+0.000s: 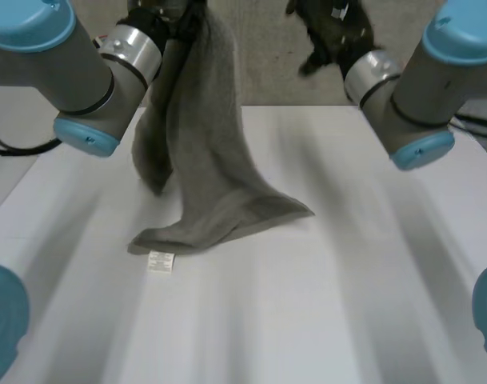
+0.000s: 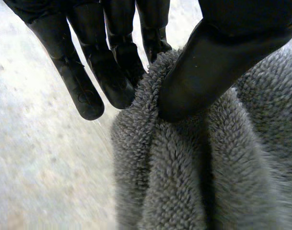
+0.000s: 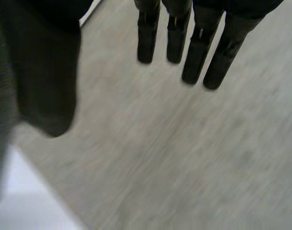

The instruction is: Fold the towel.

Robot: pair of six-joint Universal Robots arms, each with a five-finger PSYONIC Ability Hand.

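A grey towel [image 1: 199, 152] hangs from my left hand [image 1: 173, 20], raised above the table's far left side. Its lower end trails on the white table [image 1: 323, 304], with a small white label [image 1: 161, 261] at the near edge. In the left wrist view the thumb [image 2: 208, 72] presses a bunched fold of the towel [image 2: 193, 172] against the fingers [image 2: 122, 72]. My right hand [image 1: 333, 30] is lifted high above the table. Its fingers [image 3: 198, 43] are straight and spread from the thumb [image 3: 45, 72], with nothing between them.
Beyond the table's far edge lies a speckled grey floor [image 3: 184, 158]. A corner of the table [image 3: 26, 211] shows below the right hand's thumb.
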